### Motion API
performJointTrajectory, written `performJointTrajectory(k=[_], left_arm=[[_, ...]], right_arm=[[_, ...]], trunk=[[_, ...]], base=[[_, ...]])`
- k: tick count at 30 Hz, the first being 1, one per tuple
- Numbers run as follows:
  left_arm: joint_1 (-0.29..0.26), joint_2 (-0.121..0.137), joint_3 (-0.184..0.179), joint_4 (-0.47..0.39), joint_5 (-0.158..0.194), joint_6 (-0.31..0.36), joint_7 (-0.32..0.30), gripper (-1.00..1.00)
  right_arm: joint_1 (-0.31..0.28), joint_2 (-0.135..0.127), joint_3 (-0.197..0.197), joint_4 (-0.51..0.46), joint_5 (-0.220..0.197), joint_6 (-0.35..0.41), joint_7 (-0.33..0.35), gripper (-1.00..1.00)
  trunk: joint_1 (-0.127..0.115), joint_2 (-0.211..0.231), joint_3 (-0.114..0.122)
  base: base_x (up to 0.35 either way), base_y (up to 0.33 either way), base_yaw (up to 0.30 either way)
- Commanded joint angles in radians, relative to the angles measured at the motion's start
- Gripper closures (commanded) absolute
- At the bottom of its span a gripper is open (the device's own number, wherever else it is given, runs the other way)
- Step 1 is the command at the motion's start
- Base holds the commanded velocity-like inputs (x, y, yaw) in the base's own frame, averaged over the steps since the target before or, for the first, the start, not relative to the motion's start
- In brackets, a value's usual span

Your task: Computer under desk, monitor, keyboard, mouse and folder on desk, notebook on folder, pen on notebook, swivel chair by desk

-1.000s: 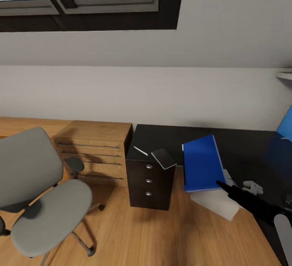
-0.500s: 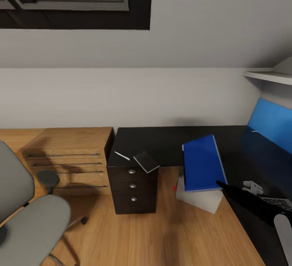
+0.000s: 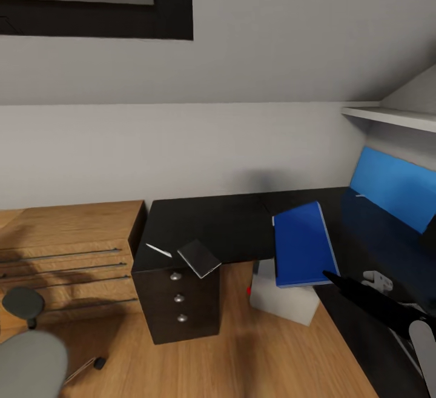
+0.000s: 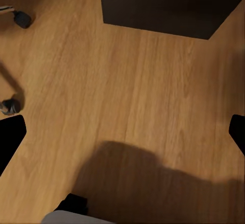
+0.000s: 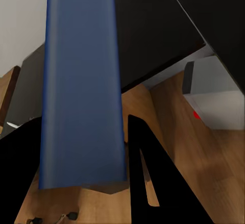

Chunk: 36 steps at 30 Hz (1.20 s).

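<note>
Folder [image 3: 303, 244]: bright blue, flat, held out over the black top of the desk [image 3: 224, 222] near its inner corner. In the right wrist view the folder [image 5: 81, 86] runs lengthwise between the two black fingers [image 5: 148, 173] of the right gripper [image 5: 84, 175], which is clenched on its near end. In the head view the right gripper [image 3: 330, 277] shows as a dark pointed tip at the folder's near right corner.

Left gripper [image 4: 122, 132]: jaws spread wide with nothing between them, fingertips at opposite edges of the left wrist view, hanging over bare wood floor [image 4: 127, 91]. A black desk corner [image 4: 163, 4] and chair castors [image 4: 20, 18] lie beyond it.

Notebook [image 3: 198, 258]: grey cover, lying on the left end of the desk top above the drawer unit [image 3: 178, 301], one corner overhanging the front edge.

Pen [image 3: 158, 250]: slim, white, just beside the notebook on its left, apart from it.

Computer [image 3: 281, 298]: light grey-white box on the floor under the desk, below the folder, with a red light at its left corner.

Swivel chair [image 3: 27, 358]: grey seat and one black armrest at the lower left, well apart from the desk.

Dresser [image 3: 66, 252]: light wood with bar handles, standing against the desk's left side.

Blue back panel [image 3: 393, 189]: along the desk's right wing, under a white shelf [image 3: 393, 116].
</note>
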Motion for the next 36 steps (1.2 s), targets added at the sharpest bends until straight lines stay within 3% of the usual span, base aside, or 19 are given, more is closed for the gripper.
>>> performJointTrajectory(k=[1, 6, 7, 8, 11, 14, 16, 17, 18, 20, 23, 24, 26, 29, 36], left_arm=[[-0.001, 0.001, -0.008, 0.0, 0.008, -0.005, 0.007, -1.0], [-0.001, 0.001, -0.009, 0.009, 0.006, -0.006, 0.006, -1.0], [-0.001, 0.001, -0.009, 0.017, 0.006, -0.006, 0.006, -1.0], [-0.001, 0.0, -0.011, 0.032, 0.005, -0.006, 0.006, -1.0], [-0.001, 0.0, -0.011, 0.033, 0.005, -0.006, 0.006, -1.0], [-0.001, 0.0, -0.011, 0.034, 0.005, -0.006, 0.006, -1.0], [-0.001, 0.0, -0.012, 0.034, 0.004, -0.006, 0.006, -1.0], [-0.001, 0.0, -0.012, 0.034, 0.004, -0.006, 0.006, -1.0], [-0.001, 0.0, -0.012, 0.034, 0.004, -0.006, 0.006, -1.0], [-0.001, 0.0, -0.012, 0.034, 0.004, -0.006, 0.006, -1.0], [-0.001, 0.0, -0.012, 0.034, 0.004, -0.006, 0.006, -1.0], [-0.001, 0.0, -0.012, 0.034, 0.004, -0.006, 0.006, -1.0], [-0.001, 0.0, -0.012, 0.034, 0.004, -0.006, 0.006, -1.0], [-0.001, 0.0, -0.012, 0.035, 0.005, -0.005, 0.006, -1.0], [-0.001, 0.0, -0.012, 0.037, 0.005, -0.004, 0.006, -1.0]], right_arm=[[-0.001, 0.0, -0.002, -0.001, 0.0, 0.006, 0.003, 1.0], [-0.001, 0.0, -0.002, 0.002, 0.003, -0.015, 0.003, 1.0], [-0.001, 0.0, -0.002, 0.006, 0.003, -0.041, 0.004, 1.0], [-0.001, 0.003, 0.001, 0.036, 0.004, -0.145, -0.017, 1.0], [-0.001, 0.02, 0.001, 0.049, 0.002, -0.18, -0.053, 1.0], [-0.001, 0.07, -0.002, 0.059, 0.0, -0.27, -0.147, 1.0], [-0.001, 0.147, -0.004, 0.071, -0.014, -0.438, -0.288, 1.0], [-0.001, 0.157, -0.004, 0.076, -0.02, -0.459, -0.305, 1.0], [-0.001, 0.172, -0.003, 0.09, -0.036, -0.498, -0.334, 1.0], [-0.002, 0.191, -0.003, 0.143, -0.115, -0.558, -0.375, 1.0], [-0.002, 0.193, -0.002, 0.207, -0.302, -0.578, -0.397, 1.0], [-0.002, 0.193, -0.002, 0.213, -0.331, -0.58, -0.402, 1.0], [-0.003, 0.193, 0.0, 0.242, -0.452, -0.584, -0.459, 1.0], [-0.003, 0.195, 0.004, 0.253, -0.482, -0.583, -0.491, 1.0], [-0.003, 0.193, 0.008, 0.255, -0.487, -0.582, -0.497, 1.0]], trunk=[[0.001, -0.001, -0.001], [0.001, -0.001, -0.001], [0.001, -0.001, -0.001], [0.001, -0.001, -0.001], [0.001, -0.001, -0.001], [0.001, -0.001, -0.001], [0.001, -0.001, -0.001], [0.001, -0.001, -0.001], [0.001, -0.001, -0.001], [0.001, -0.001, -0.001], [0.001, -0.001, -0.001], [0.001, -0.001, -0.001], [0.001, -0.001, -0.001], [0.001, -0.001, -0.001], [0.001, -0.001, -0.001]], base=[[0.297, 0.0, -0.002], [0.135, 0.0, -0.001], [0.018, 0.0, 0.0], [0.002, 0.0, 0.0], [0.0, 0.0, 0.0], [0.0, 0.0, 0.0], [0.0, 0.0, 0.0], [0.0, 0.0, 0.0], [0.0, 0.0, 0.0], [0.103, 0.0, 0.0], [0.24, 0.0, 0.0], [0.28, 0.0, 0.0], [0.291, 0.0, 0.0], [0.259, 0.0, 0.0], [0.3, 0.0, 0.0]])
